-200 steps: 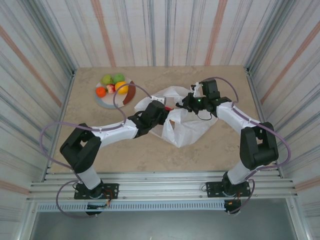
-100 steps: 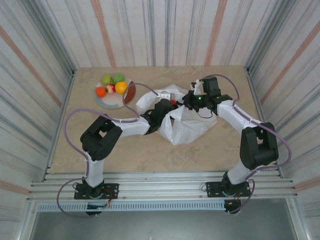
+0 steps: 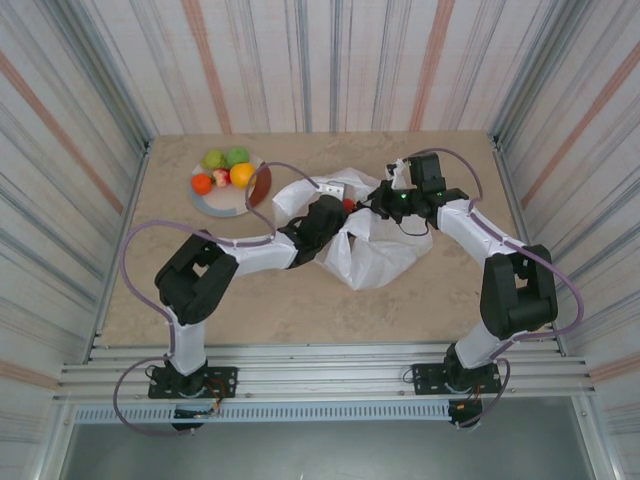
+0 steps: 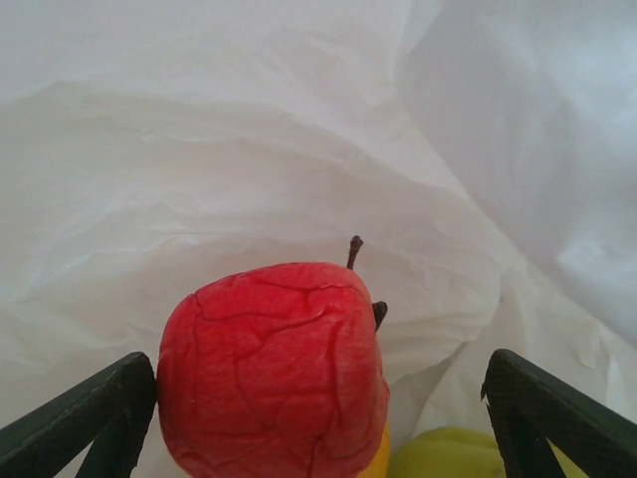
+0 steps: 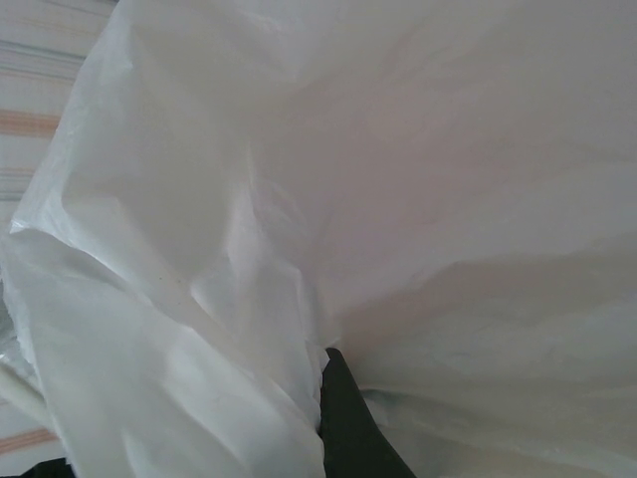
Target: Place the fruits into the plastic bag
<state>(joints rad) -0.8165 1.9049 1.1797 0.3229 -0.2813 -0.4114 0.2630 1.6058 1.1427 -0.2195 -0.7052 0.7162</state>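
Observation:
The white plastic bag [image 3: 375,250] lies crumpled at the table's middle. My left gripper [image 3: 335,207] reaches into its mouth. In the left wrist view this gripper [image 4: 317,370] stands open, its fingers [image 4: 100,418] wide apart. A red apple [image 4: 274,368] sits between them, close to the left one and well off the right one. A yellow-green fruit [image 4: 448,453] lies lower in the bag. My right gripper [image 3: 387,203] is shut on the bag's edge, the film pinched at its dark finger [image 5: 348,428]. Several more fruits [image 3: 226,168] rest on the plate [image 3: 222,207].
The round plate sits at the table's far left with a brown curved piece [image 3: 262,188] on its right rim. Striped walls close in the table on three sides. Bare tabletop [image 3: 300,310] lies between the bag and the arm bases.
My left gripper has pushed to the right into the bag's mouth with the red apple, and its jaws have spread wide. The right gripper has kept its hold on the bag.

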